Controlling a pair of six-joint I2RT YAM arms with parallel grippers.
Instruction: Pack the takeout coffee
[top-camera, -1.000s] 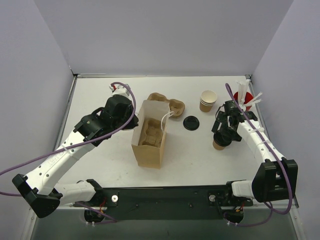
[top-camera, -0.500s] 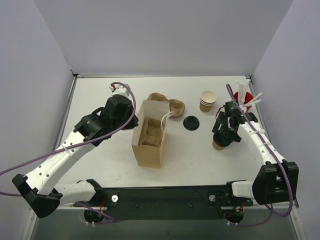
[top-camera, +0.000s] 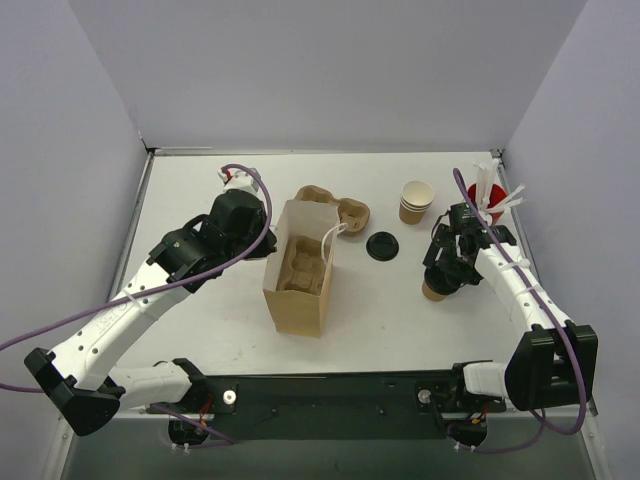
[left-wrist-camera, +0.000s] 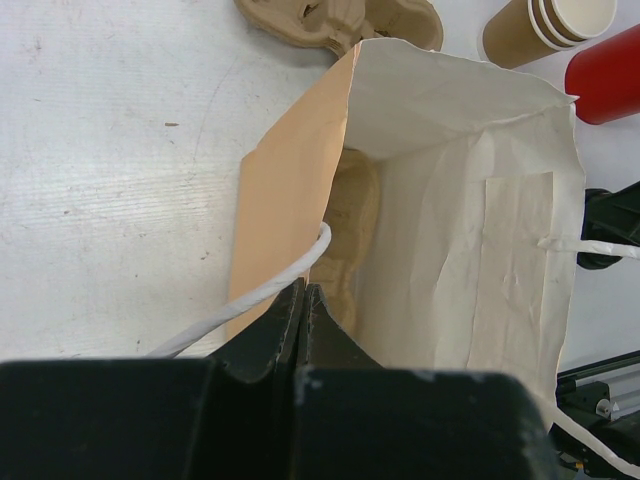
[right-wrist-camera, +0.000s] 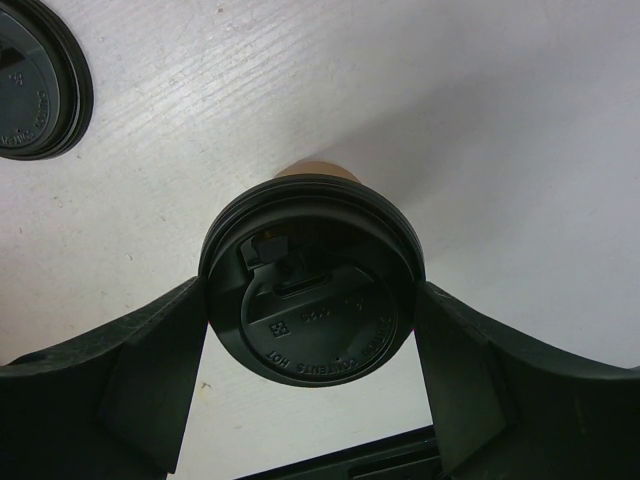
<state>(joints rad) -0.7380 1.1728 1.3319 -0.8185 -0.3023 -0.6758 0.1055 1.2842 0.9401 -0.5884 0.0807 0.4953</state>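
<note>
Near the right edge of the surface (top-camera: 380, 320), about halfway along it, the coffee (top-camera: 434, 291) sits between your right jaws. They hug it on both sides, up by its black lid (right-wrist-camera: 310, 285). It is a paper cup, so it is light and soft, and it may be full. Squeeze gently, or it could crush or pop the lid. Hold it just under the lid and carry it straight up. Your right arm (top-camera: 510, 285) bends in from that edge, wrist pointing down. Your left jaws are pinched shut on the rim of the bag (top-camera: 297, 285).
</note>
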